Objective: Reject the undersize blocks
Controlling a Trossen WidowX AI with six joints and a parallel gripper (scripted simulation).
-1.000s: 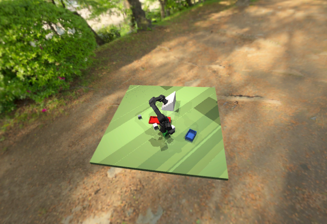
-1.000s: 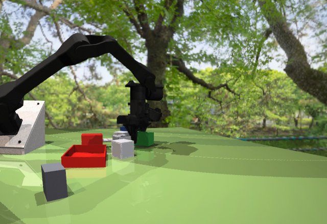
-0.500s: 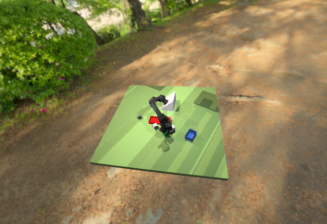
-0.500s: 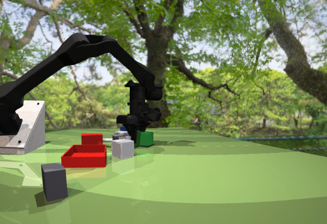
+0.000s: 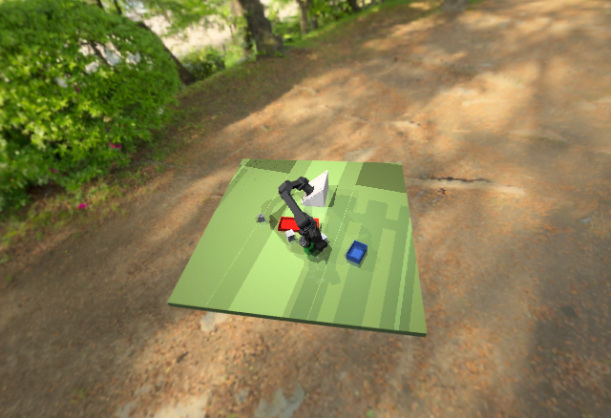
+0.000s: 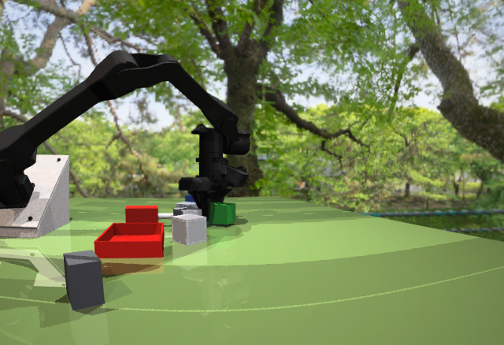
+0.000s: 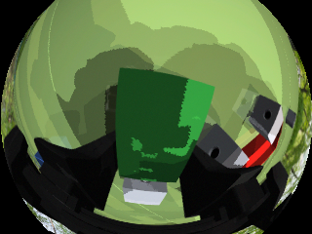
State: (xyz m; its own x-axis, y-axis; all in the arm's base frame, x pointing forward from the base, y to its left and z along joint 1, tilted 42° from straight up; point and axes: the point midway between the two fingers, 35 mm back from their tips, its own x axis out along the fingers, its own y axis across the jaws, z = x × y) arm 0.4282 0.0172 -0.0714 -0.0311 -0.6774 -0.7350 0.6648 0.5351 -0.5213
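Exterior view: a glossy green tabletop (image 5: 266, 280) (image 6: 325, 292) (image 7: 161, 15), banded with shadow, stands outdoors before leafy trees; from above, brown earth (image 5: 469, 108) surrounds it. The GO gauge (image 5: 308, 249) (image 6: 222, 213) (image 7: 153, 122) shows a blocky green body, part bright, part deep shade. The gripper (image 5: 309, 245) (image 6: 207, 213) (image 7: 152, 135) is partly open, closed on that body, low over the surface. The red tray (image 5: 280, 224) (image 6: 130, 250) (image 7: 258, 153) sits near it, toward the arm's base; a dark block (image 5: 260, 218) (image 6: 84, 280) (image 7: 291, 118) stands well apart, beyond the tray.
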